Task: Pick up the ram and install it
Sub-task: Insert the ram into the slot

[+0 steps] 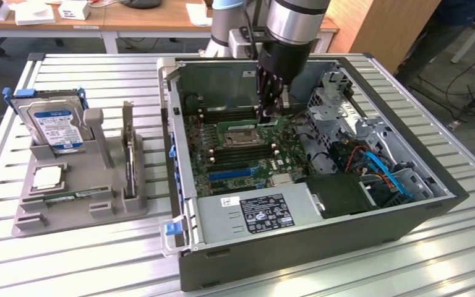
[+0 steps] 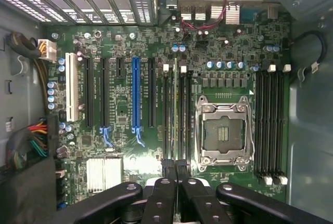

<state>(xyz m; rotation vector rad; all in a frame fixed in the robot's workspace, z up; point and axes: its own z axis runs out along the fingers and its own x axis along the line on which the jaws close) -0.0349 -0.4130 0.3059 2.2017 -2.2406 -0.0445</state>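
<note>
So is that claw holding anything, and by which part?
Yes: the black gripper pinches a long, thin green ram stick by its upper edge, above the green motherboard and its slots.

Ram (image 2: 175, 112): long, thin green circuit-board stick, showing in the wrist view as a narrow edge-on line. It is standing upright on its long edge, pinched partway along its length between the closed fingertips of the gripper (image 2: 176, 166). It is lying in line with the bank of memory slots (image 2: 184, 115) just beside the CPU socket (image 2: 225, 133); whether it is seated cannot be told.
</note>
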